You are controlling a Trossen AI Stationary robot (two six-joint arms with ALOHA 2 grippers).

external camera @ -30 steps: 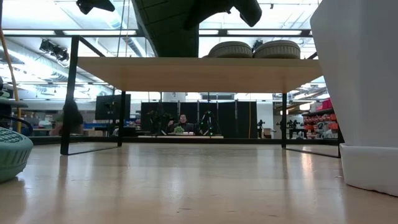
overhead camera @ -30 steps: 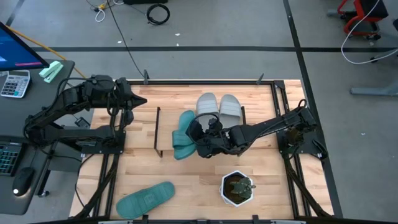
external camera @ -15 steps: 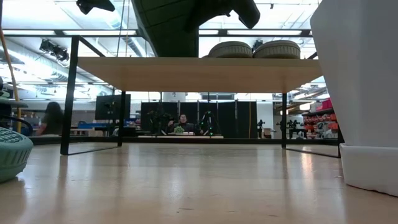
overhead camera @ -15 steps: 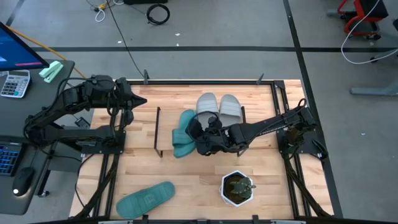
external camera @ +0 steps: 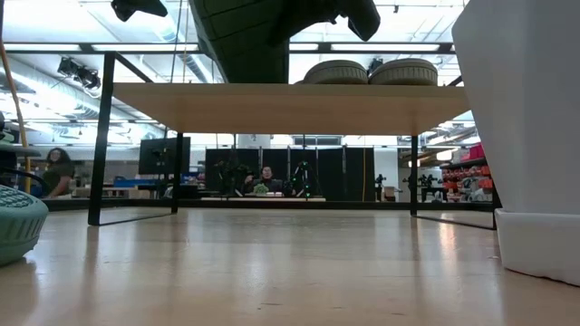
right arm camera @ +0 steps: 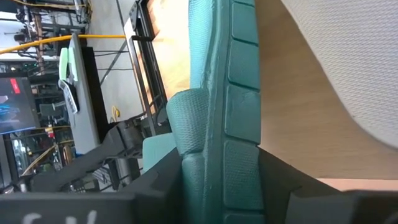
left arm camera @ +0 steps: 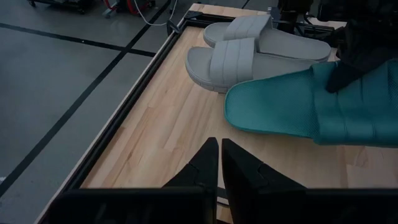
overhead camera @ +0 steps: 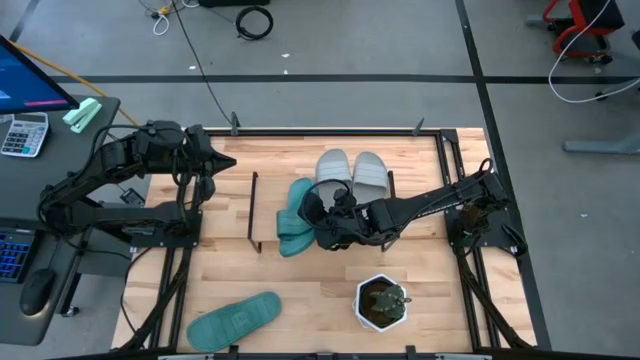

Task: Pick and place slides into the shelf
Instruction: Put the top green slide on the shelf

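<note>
Right gripper (overhead camera: 318,222) clamped on teal slide (overhead camera: 295,228) above wooden shelf (external camera: 290,108), grey-floored room beyond

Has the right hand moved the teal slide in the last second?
No. In the high view the right hand holds the teal slide at the same spot beside the grey slides on the shelf.
</note>
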